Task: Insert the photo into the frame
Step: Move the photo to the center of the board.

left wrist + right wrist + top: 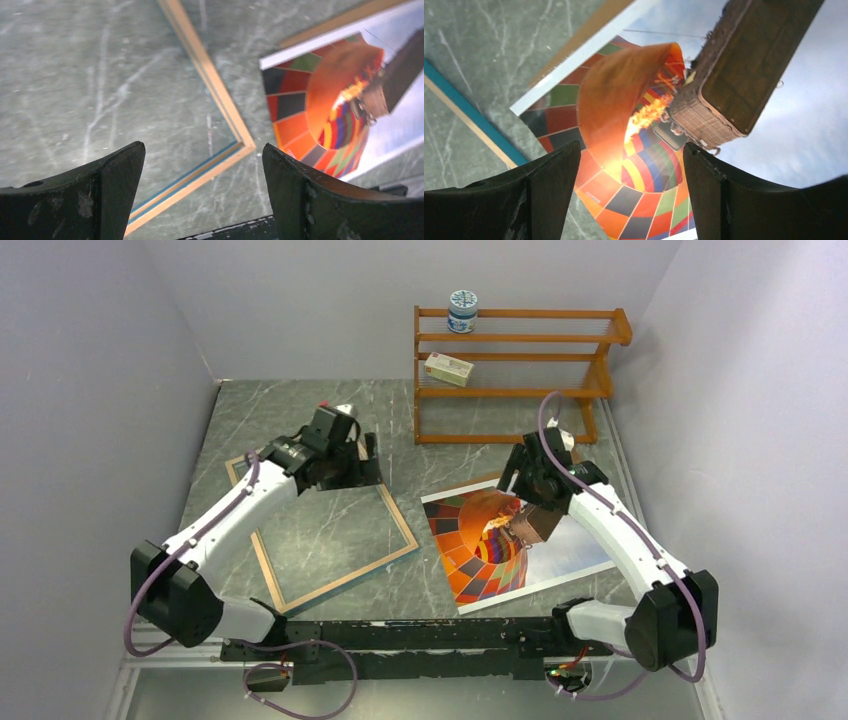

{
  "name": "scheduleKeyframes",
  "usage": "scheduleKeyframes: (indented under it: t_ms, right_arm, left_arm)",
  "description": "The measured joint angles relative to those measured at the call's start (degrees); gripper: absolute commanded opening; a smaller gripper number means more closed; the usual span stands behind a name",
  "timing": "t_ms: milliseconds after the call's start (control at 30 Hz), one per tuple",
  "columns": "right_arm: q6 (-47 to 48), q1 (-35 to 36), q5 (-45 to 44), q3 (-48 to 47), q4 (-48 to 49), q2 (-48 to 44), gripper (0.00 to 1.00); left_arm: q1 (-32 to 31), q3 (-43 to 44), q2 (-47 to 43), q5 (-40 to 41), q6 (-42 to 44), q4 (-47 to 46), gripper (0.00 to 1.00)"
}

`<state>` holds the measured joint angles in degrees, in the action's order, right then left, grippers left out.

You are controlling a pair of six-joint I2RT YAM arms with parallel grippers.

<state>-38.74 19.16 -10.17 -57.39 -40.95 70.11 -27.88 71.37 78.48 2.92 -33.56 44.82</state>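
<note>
The frame [340,583] lies flat at left centre, its light wood rim up and a thin blue edge showing. Its corner shows in the left wrist view [240,145] and its blue edge in the right wrist view [469,110]. The photo [500,550] of the orange and multicoloured balloon lies face up to the right of the frame, and shows in both wrist views [320,110] [639,125]. My left gripper [358,468] [202,165] is open and empty above the frame's far side. My right gripper [528,502] [631,160] is open and empty above the photo.
A brown board edge [470,483] [589,30] sticks out from under the photo's far side. An orange-brown shelf rack [520,370] stands at the back right, holding a white and blue jar [462,312] and a small box [448,368]. Walls close in on the left, back and right.
</note>
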Motion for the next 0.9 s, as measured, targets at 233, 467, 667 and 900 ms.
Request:
scheduleKeyframes:
  t_ms: [233,467,667,900]
  right_arm:
    - [-2.54,-1.07,-1.75,5.84,-1.77,-3.26,0.82]
    - [-4.79,-1.84,0.48,12.72,-0.48,-4.42,0.80]
    - [-6.54,-1.90,2.82,16.85,1.66,-3.82,0.80]
    - [-6.95,-2.12,4.59,20.48,4.15,-3.67,0.79]
  left_arm:
    - [-11.26,-0.09,2.16,-0.39,-1.64,-4.81,0.93]
    - [-20.85,-1.09,9.09,-1.14,-1.60,-11.32,0.94]
    - [-21.81,-0.20,16.94,0.55,0.04,-12.63,0.94]
    - [-20.65,7.43,24.50,2.91,4.26,-13.27,0.94]
